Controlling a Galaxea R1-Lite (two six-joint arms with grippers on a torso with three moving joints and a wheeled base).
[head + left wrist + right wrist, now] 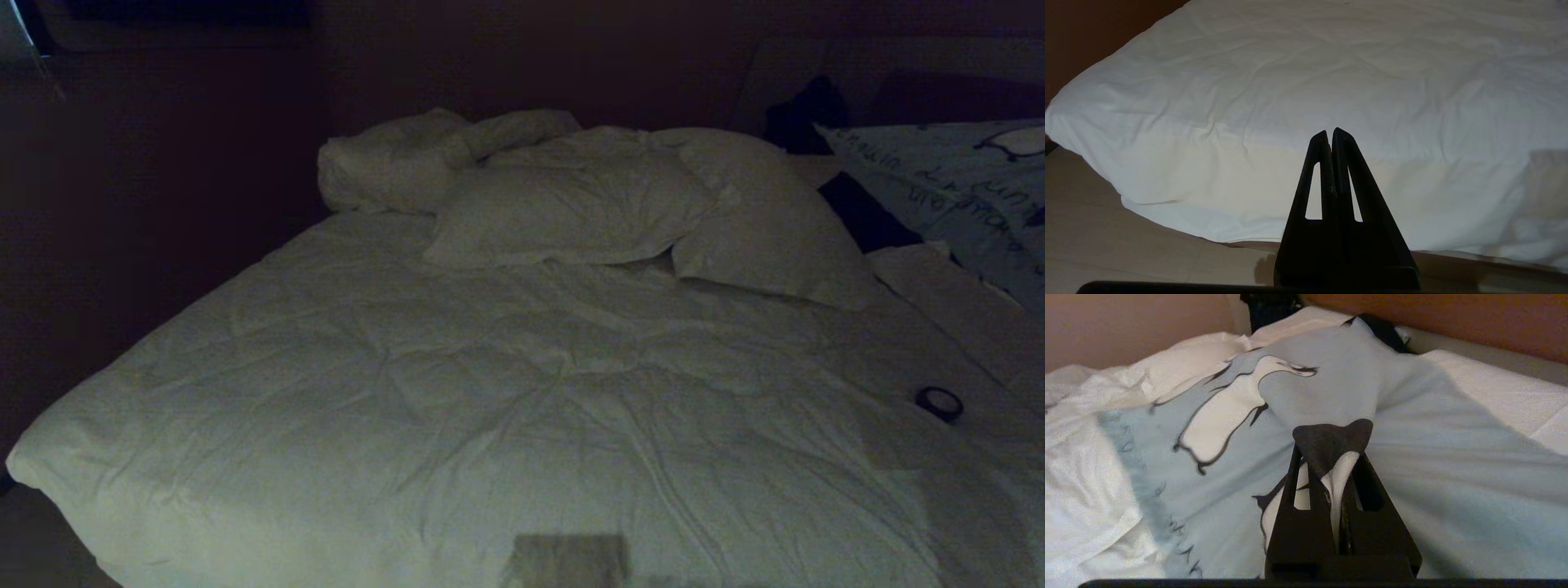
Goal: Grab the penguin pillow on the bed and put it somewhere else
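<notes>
We list a penguin pillow [1327, 388] on the bed [457, 392], its fabric pinched in our right gripper [1336, 465]. Our left gripper [1330, 136], fingers pressed together, hangs by the bed's edge.

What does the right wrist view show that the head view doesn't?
Only the right wrist view shows the right gripper, shut on a pinched fold of the penguin pillow, with several penguin prints up close. Only the head view shows the two white pillows, a bunched-up sheet and a small dark ring on the duvet; no arm appears there. Both show the penguin pillow at the right side of the bed.
</notes>
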